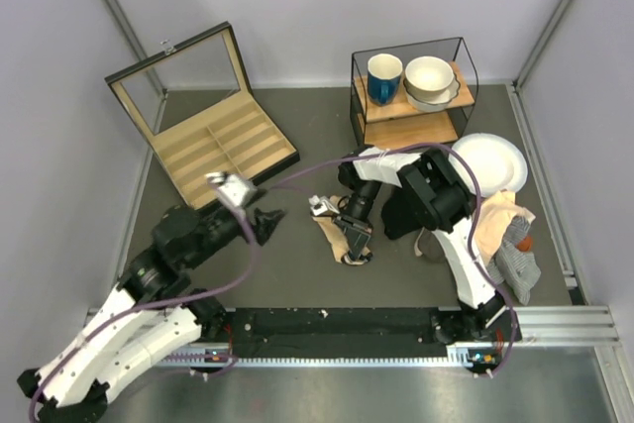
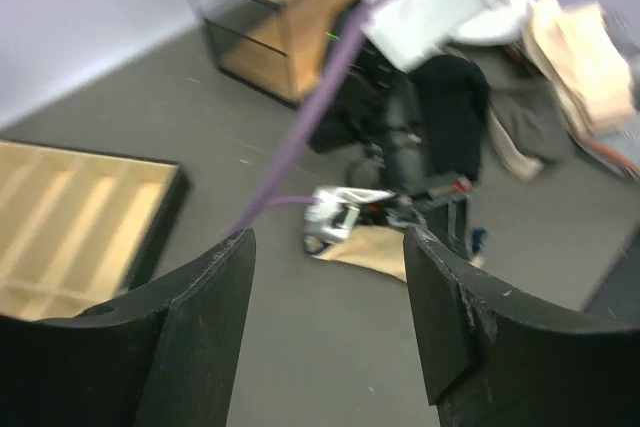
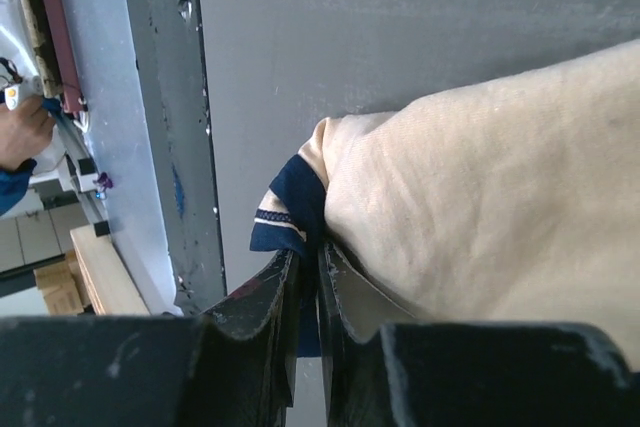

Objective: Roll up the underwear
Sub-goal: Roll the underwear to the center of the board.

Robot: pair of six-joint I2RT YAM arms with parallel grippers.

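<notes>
Pinching the underwear (image 3: 480,197) at a dark-edged corner, the right gripper (image 3: 306,259) is pressing its two fingers almost together, with the hem caught between them. Beige fabric is bunching up and spreading away to the right of those fingers, lying on the grey table (image 1: 297,279). The left gripper (image 2: 328,245) is hovering with its fingers wide apart, holding nothing, tilted toward the garment. The underwear is lying just ahead of that spread gripper, between it and the right arm's wrist, near the middle of the table. A black garment (image 1: 404,213) is lying just behind the right gripper, under the right arm. Farther out on the right arm's outer side, a peach cloth (image 1: 495,220) with grey striped fabric is sitting heaped just beside a white plate (image 1: 490,158). Beyond the right gripper a small shelf (image 1: 411,129) is holding a blue mug (image 1: 384,76) and stacked bowls (image 1: 430,77). Beyond the left gripper an open wooden box (image 1: 213,146) is resting, well apart from the underwear.
</notes>
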